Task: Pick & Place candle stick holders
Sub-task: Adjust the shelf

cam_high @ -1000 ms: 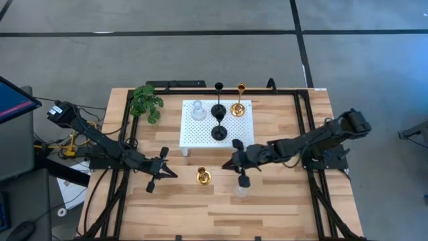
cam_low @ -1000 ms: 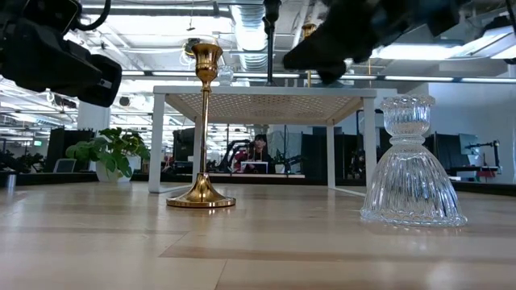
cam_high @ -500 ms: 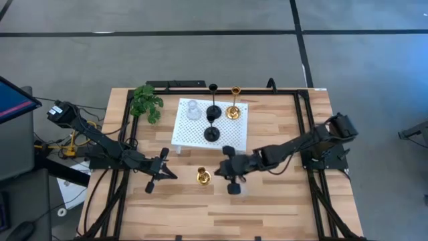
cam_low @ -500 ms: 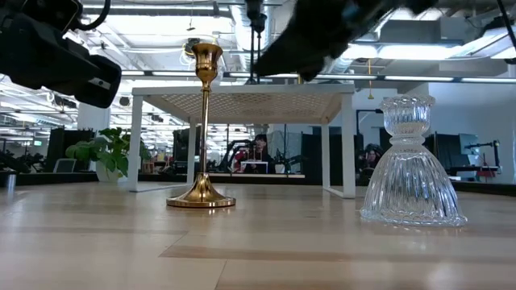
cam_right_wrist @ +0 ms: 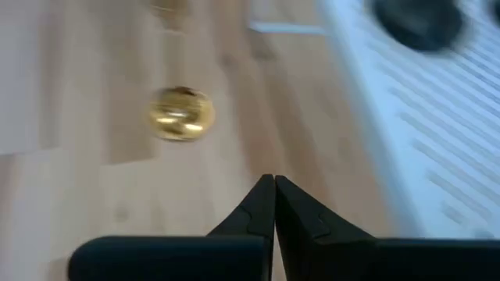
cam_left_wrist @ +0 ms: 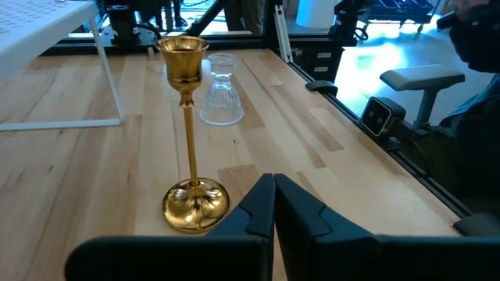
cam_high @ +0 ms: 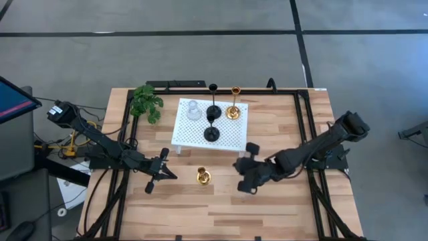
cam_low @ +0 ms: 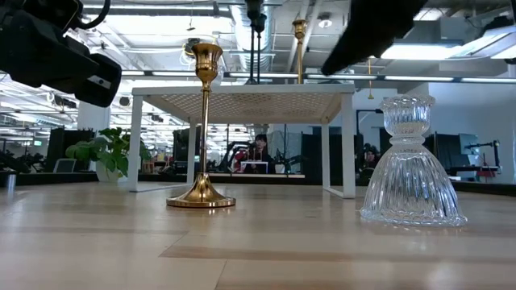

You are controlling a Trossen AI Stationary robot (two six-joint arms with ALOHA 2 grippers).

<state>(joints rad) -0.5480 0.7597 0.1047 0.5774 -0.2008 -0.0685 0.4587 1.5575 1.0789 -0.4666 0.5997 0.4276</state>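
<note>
A gold holder (cam_high: 203, 176) stands on its round base on the table, also in the low view (cam_low: 201, 129) and the left wrist view (cam_left_wrist: 190, 140). A clear glass holder (cam_low: 413, 165) stands on the table to its right, also in the left wrist view (cam_left_wrist: 218, 90). On the white platform (cam_high: 227, 137) stand a clear holder (cam_high: 193, 110), two black holders (cam_high: 212, 107) (cam_high: 211, 132) and a gold one (cam_high: 233, 110). My left gripper (cam_high: 172, 175) is shut and empty, left of the gold holder. My right gripper (cam_high: 237, 167) is shut and empty, raised above the table near the clear holder.
A green leafy plant (cam_high: 146, 102) stands at the table's far left corner. Black frame rails (cam_high: 307, 134) run along the table's sides. The platform stands on thin legs (cam_low: 348, 153), with open room beneath it.
My right gripper swung toward the table's left, close to the platform's near edge, then drew back toward the right and near side. The platform with its holders has slid a little toward the left edge and turned slightly. The two holders on the table have stayed put.
</note>
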